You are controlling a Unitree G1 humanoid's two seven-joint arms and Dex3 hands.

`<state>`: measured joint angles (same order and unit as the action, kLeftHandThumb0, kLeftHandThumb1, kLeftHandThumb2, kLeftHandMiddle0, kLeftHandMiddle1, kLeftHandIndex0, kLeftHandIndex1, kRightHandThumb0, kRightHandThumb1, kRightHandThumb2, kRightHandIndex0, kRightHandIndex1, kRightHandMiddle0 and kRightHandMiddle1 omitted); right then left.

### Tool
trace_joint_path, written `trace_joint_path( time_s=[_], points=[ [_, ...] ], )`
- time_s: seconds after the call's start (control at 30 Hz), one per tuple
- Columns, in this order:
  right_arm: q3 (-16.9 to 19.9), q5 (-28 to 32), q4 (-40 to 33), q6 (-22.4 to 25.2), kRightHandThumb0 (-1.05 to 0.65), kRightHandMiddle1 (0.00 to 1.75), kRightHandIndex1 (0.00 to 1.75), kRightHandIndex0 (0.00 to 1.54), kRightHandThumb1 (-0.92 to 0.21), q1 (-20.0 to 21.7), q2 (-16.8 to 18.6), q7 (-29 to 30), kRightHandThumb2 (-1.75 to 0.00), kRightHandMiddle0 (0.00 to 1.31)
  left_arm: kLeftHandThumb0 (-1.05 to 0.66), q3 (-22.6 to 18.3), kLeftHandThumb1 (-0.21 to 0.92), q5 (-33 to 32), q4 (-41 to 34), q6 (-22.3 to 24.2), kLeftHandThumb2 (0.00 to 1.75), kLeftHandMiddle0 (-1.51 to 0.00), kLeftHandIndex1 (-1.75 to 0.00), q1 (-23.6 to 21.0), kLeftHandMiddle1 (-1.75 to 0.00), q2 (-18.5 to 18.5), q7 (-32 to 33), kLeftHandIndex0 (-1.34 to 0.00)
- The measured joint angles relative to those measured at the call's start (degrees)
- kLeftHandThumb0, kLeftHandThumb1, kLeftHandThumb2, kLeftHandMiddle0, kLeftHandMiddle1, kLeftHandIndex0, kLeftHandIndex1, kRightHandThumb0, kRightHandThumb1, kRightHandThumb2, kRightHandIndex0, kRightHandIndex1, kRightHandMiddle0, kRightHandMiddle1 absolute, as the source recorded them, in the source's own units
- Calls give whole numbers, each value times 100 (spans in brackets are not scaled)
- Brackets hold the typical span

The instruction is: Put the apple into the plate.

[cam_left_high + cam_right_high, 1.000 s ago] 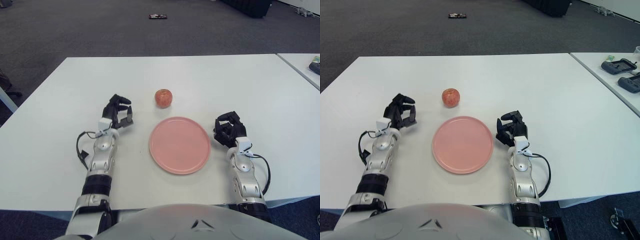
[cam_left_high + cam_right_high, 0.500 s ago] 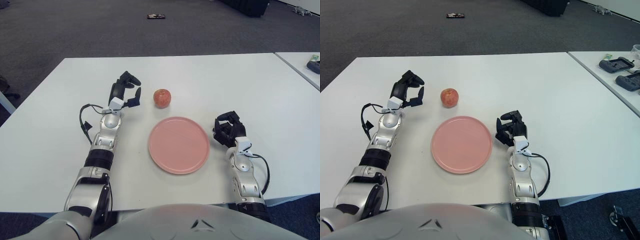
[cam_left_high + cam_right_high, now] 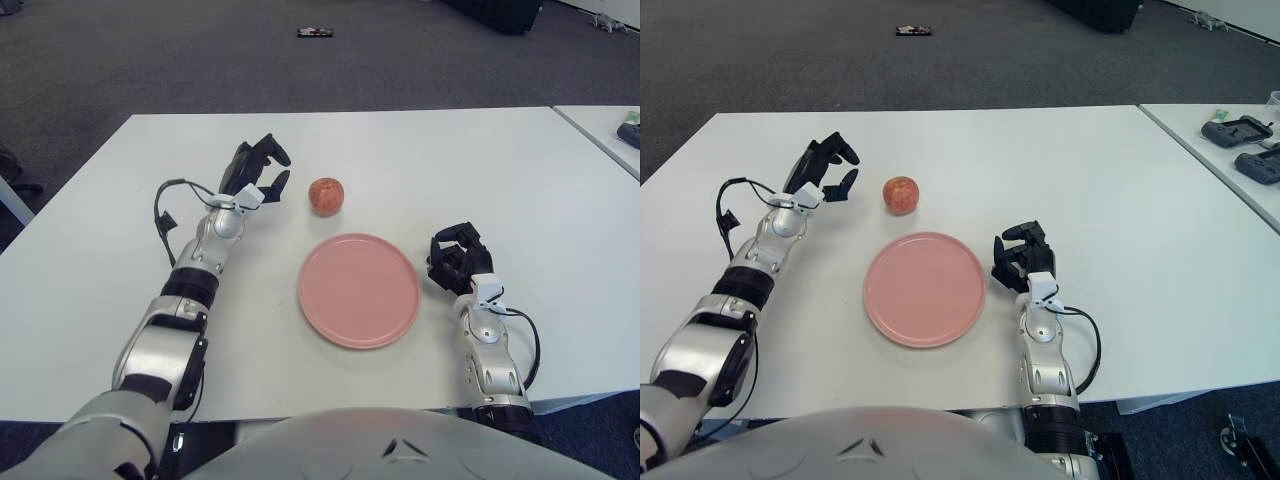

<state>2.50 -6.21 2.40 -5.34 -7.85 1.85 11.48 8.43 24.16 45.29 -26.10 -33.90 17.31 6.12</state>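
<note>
Basically, apple (image 3: 326,195) sits just right of the left hand (image 3: 259,173), fingers spread, empty; right hand (image 3: 458,258) curled, farther off.

1. apple (image 3: 326,195): red with paler yellowish patches, round, sitting upright on the white table, stem dimple facing up. It lies mid-table, just beyond the far edge of the plate and not touching it.
2. plate (image 3: 359,290): pink, round, shallow, lying flat and empty on the table, nearer the table's front edge than the apple and slightly right of it.
</note>
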Motion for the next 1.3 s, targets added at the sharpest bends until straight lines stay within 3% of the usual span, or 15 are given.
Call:
trace_joint_path(
  time_s=[0.07, 0.2, 0.6, 0.8, 1.3],
  points=[
    [2, 0, 0, 0, -40, 175, 155, 60, -60, 0, -1, 0, -97, 39, -66, 174, 71, 118, 207, -59, 93, -3, -131, -151, -117, 67, -119, -3],
    [2, -2, 0, -3, -40, 175, 155, 60, -60, 3, 0, 5, -97, 39, -78, 415, 67, 274, 503, -146, 90, -1, -106, -362, -89, 146, -211, -1],
    [4, 0, 9, -17, -40, 175, 155, 60, -61, 6, -5, 8, -96, 39, -95, 982, 66, 616, 1312, -423, 78, 0, -27, -881, -16, 180, -376, 0],
    [9, 0, 11, -17, -40, 175, 155, 59, -61, 7, -9, 8, -95, 38, -98, 1114, 64, 653, 1609, -537, 78, 0, -3, -1055, -2, 155, -436, 0],
    [12, -3, 9, -16, -39, 175, 155, 59, -62, 5, -8, 20, -95, 38, -95, 1254, 58, 632, 2155, -641, 80, 0, 0, -1295, 0, -88, -717, 0]
  ],
)
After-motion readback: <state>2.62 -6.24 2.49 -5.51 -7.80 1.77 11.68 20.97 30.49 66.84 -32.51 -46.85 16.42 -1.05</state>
